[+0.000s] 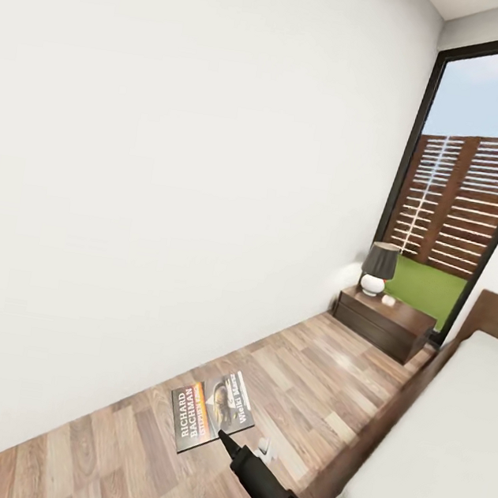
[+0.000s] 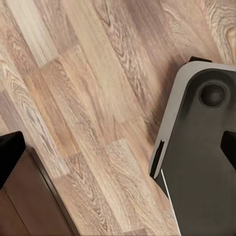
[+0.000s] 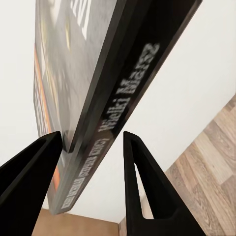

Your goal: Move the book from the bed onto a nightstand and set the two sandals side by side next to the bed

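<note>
Item: book (image 1: 211, 411), thin paperback, dark cover with an orange band and white lettering. We hold it in the right gripper (image 1: 225, 439), clear of the floor (image 1: 317, 379), between the white wall (image 1: 176, 150) and the bed (image 1: 442, 453). In the right wrist view the two black fingers (image 3: 142, 187) stand on either side of the book (image 3: 98, 98); one side presses the cover, the other shows a sliver of gap at the spine, so we judge the grip a pinch near one end, with the long axis running away from the fingertips.

Item: nightstand (image 1: 386, 321), low dark cabinet, standing ahead against the window (image 1: 463, 201), just beside the head of the bed. A lamp (image 1: 378, 268) sits on its left part; the right part of the top looks bare save for a small pale object we cannot identify.

Relation that matters: the nightstand lies forward and to the right of the held book, well apart, along the strip of floor. The right arm is the nearer, and already loaded.

Item: left gripper. The left wrist view gives floor planks, a grey part of our own base (image 2: 196, 147) and a dark wooden edge (image 2: 29, 201). We cannot tell whether its fingers are spread or pressed together.

View difference: the head view alone gives the route and the nightstand; the right wrist view alone gives the finger contact.
</note>
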Robot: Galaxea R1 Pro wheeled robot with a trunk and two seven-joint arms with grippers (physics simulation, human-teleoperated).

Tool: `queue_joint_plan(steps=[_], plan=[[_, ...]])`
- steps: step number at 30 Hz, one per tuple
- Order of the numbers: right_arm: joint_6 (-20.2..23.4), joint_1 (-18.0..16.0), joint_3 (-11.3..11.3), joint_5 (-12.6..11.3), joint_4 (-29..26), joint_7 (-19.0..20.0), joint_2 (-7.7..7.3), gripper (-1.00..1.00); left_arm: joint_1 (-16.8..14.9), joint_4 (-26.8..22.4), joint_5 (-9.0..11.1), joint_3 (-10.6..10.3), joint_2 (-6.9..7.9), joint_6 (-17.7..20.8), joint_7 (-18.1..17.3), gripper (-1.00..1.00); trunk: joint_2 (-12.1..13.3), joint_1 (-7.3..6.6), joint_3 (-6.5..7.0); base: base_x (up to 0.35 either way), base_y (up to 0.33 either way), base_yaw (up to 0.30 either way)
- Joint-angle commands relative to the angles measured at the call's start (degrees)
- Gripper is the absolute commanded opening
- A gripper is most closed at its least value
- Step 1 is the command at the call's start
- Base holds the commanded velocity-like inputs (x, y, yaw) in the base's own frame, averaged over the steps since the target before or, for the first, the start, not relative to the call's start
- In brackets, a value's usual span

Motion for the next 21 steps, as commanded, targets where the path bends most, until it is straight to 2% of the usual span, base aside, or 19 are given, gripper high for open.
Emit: queue_joint_plan(steps=[1, 12, 21], plan=[[-0.43, -0.02, 0.01, -0.08, 0.07, 0.03, 0.00, -1.00, -0.01, 0.04, -0.60, 0.43, -0.01, -0.22, 0.11, 1.00, -0.02, 0.04, 0.00, 0.214, 0.211, 0.000], [-0.43, -0.02, 0.01, -0.08, 0.07, 0.03, 0.02, -1.00, -0.01, 0.04, -0.60, 0.44, -0.01, -0.24, 0.11, 1.00, -0.02, 0.04, 0.01, 0.227, 0.217, 0.000], [-0.43, -0.02, 0.01, -0.08, 0.07, 0.03, 0.08, -1.00, -0.01, 0.04, -0.60, 0.44, -0.02, -0.23, 0.11, 1.00, -0.02, 0.04, -0.01, 0.287, 0.166, -0.020]])
